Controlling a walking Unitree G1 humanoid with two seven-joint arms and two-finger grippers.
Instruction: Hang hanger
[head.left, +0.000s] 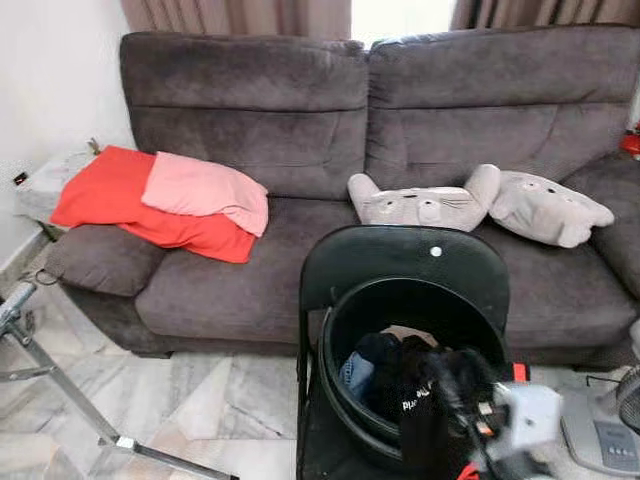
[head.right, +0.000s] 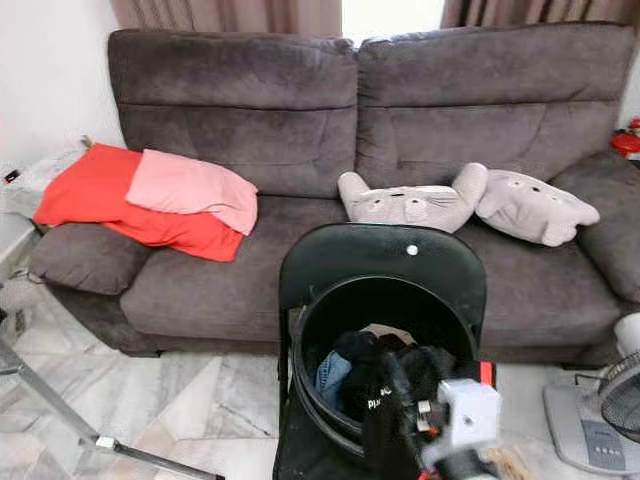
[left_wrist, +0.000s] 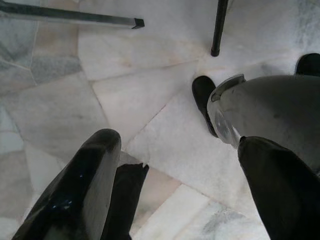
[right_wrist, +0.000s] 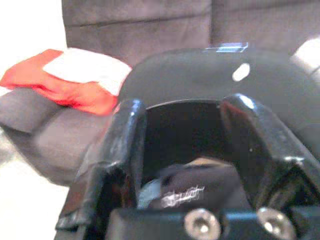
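A big grey sofa (head.left: 400, 150) fills the back of the room; on its left side lies a red cloth (head.left: 130, 205) with a pink cloth (head.left: 205, 190) folded on top of it; on its right side sit two grey soft toys with little faces, one toy (head.left: 425, 203) in the middle and the other toy (head.left: 548, 207) just beside it.

In front of the sofa stands a black chair (head.left: 400, 265) with its round back to the sofa; a black bucket (head.left: 345, 345) sits on the chair seat, open at the top; dark clothes (head.left: 400, 375) are heaped inside it, with a bit of blue cloth at one side. I cannot pick out a hanger in the heap, so I cannot tell which way it points.

The floor (head.left: 200, 400) is pale marble; a thin metal leg (head.left: 70, 400) runs slanting across it on the left; a white fan base (head.left: 605, 425) stands low on the right.

The right gripper (right_wrist: 190, 145) is held out in front of the bucket, level with its rim, pointing into it; its two black fingers stand wide apart with nothing between them.

The left gripper (left_wrist: 175, 165) hangs low by the robot's side and points down at the floor; its fingers are also spread wide and hold nothing.
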